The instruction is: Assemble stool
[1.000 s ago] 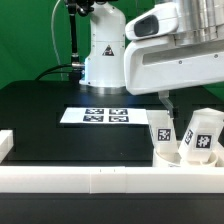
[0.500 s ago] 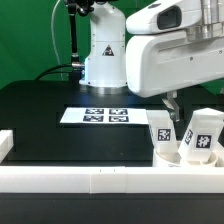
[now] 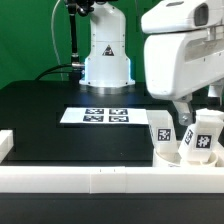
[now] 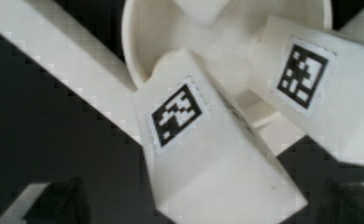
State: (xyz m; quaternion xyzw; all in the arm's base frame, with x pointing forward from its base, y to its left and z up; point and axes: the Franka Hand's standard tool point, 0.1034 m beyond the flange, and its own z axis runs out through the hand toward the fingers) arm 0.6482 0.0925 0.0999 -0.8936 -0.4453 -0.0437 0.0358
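Two white block legs with black-and-white tags lean upright on the round white seat (image 3: 171, 154) at the exterior view's right: one leg (image 3: 161, 130) to the left, one (image 3: 203, 137) to the right. My gripper (image 3: 196, 112) hangs just above the end of one of them, jaws open, holding nothing. In the wrist view both tagged legs fill the frame, the nearer leg (image 4: 182, 112) and the farther leg (image 4: 300, 72), with the seat (image 4: 188, 25) behind. The dark fingertips (image 4: 51, 203) show at the frame's corners, either side of the nearer leg's end.
The marker board (image 3: 97, 116) lies on the black table in the middle. A long white border rail (image 3: 90, 178) runs along the front, with a corner piece (image 3: 5, 145) at the exterior view's left; it also crosses the wrist view (image 4: 54, 55). The robot base (image 3: 105, 55) stands behind.
The arm has turned its wrist but still sits over the two legs. The legs and seat have not moved.
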